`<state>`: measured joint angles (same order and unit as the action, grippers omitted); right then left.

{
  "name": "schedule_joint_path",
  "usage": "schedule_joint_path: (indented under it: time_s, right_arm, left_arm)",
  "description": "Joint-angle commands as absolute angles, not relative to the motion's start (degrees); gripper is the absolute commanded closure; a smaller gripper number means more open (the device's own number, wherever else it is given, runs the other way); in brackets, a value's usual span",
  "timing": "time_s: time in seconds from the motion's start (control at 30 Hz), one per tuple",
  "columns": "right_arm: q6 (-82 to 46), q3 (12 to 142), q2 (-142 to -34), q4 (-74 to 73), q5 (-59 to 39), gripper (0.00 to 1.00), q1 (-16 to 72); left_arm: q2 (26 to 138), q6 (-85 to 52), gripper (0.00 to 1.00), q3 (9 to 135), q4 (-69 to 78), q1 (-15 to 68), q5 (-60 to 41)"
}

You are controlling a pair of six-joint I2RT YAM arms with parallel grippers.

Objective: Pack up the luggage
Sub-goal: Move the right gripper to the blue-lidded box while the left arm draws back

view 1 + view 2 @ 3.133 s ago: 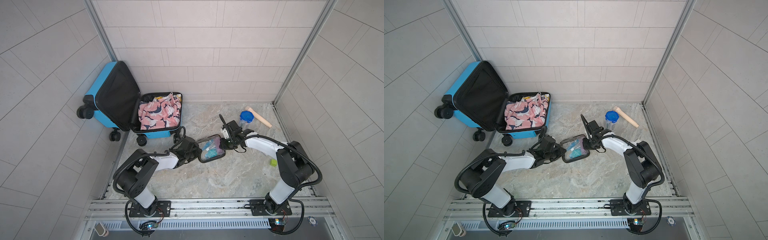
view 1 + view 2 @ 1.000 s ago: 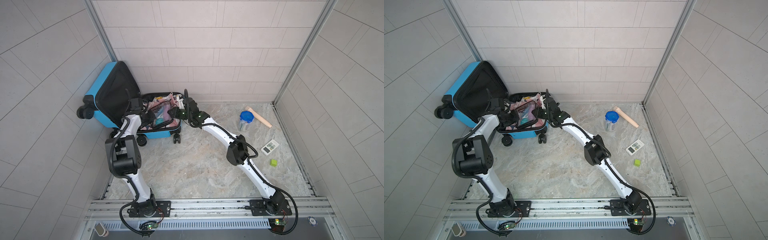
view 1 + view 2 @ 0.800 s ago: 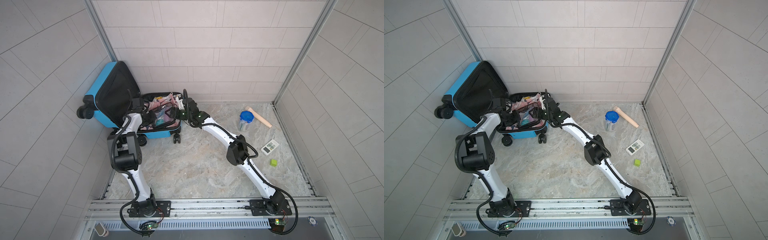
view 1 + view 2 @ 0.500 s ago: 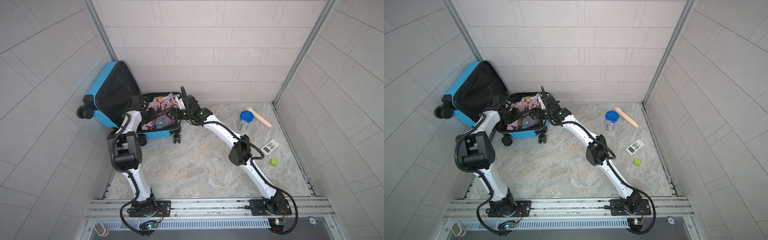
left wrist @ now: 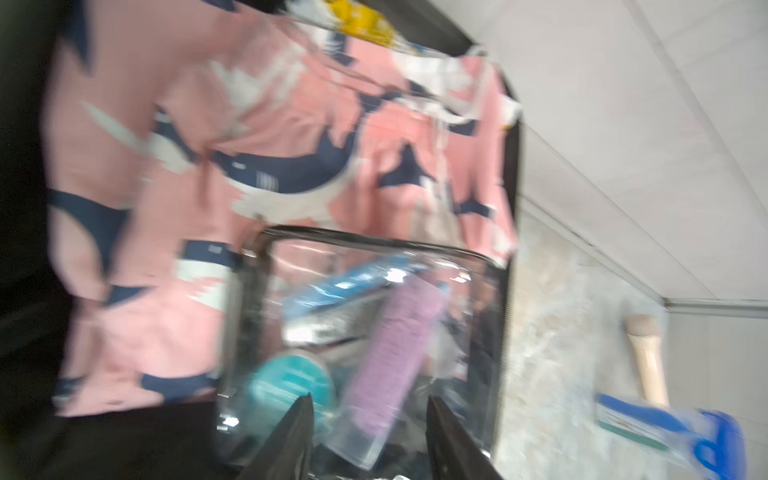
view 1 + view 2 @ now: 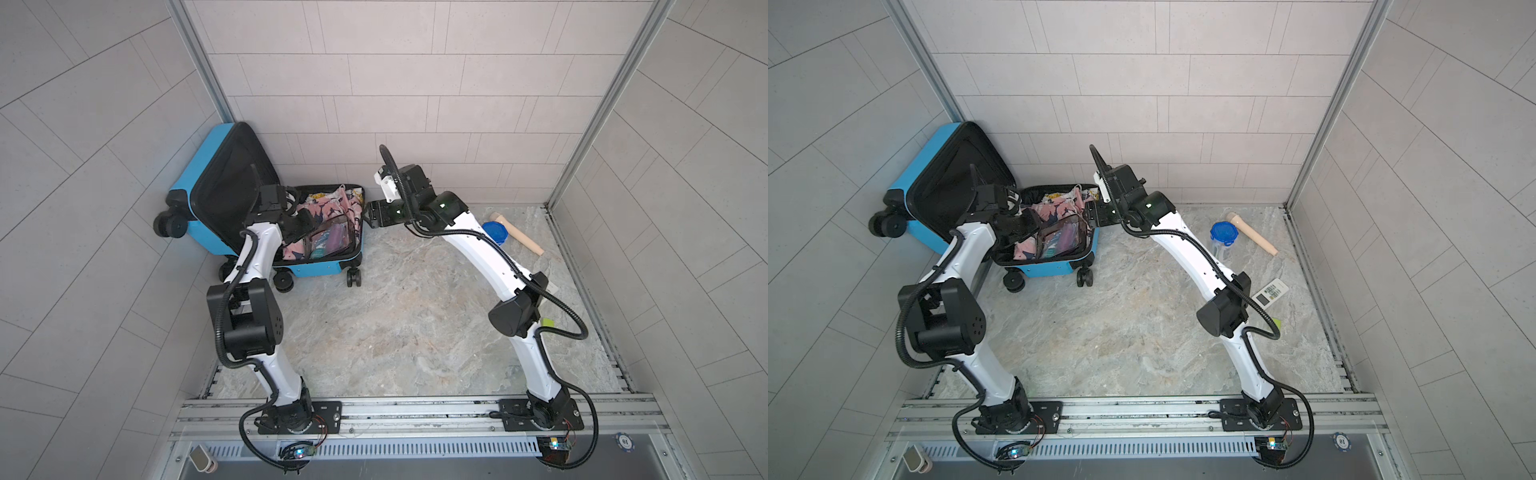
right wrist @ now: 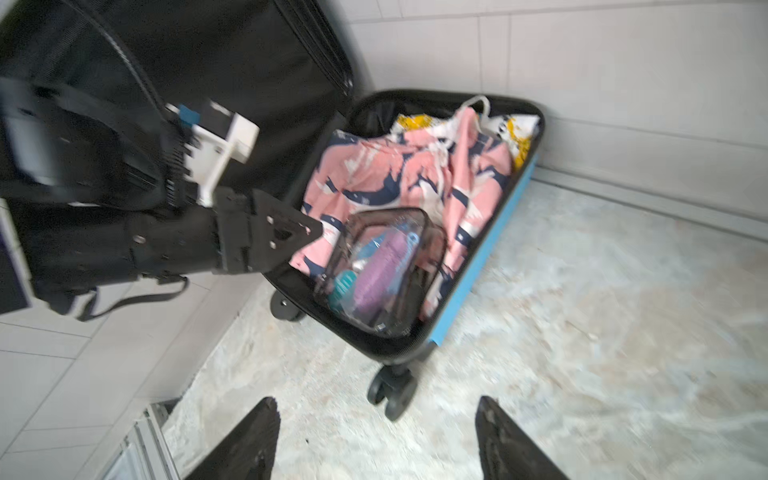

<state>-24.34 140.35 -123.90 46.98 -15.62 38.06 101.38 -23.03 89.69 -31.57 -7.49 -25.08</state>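
The luggage lies open in the far left corner of the floor so it can take things, and with the clear toiletry pouch resting inside it, my left claw above it and my right claw beside it both stand apart, gripping nothing.

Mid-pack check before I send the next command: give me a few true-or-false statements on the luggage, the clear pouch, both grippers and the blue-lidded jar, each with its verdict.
1. The luggage is open. True.
2. The clear pouch lies outside the luggage. False: it lies inside, on the pink clothing.
3. The right gripper holds the clear pouch. False: its jaws are open and empty, outside the luggage.
4. The blue-lidded jar is on the floor, outside the luggage. True.
5. The left gripper is shut. False: its jaws stand apart, near the clear pouch.
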Motion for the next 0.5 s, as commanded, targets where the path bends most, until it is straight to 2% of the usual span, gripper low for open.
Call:
schedule_joint_path:
  time_s: [0.0,0.2,0.47]
  right_arm:
    - [-20.56,129.41,-115.29,49.22,-11.56,0.25,37.18]
    - [-20.86,103.8,-96.68,41.66,-9.06,0.24,33.49]
    - [-19.46,83.15,-76.2,37.99,-7.98,0.23,23.24]
  left_arm:
    - [100.84,-24.07,0.58,86.97,-28.91,-3.88,-30.12]
    - [105.05,-27.34,0.62,86.55,-23.39,-0.15,-33.42]
    - [114.99,-30.72,0.69,88.5,-19.64,1.1,-30.3]
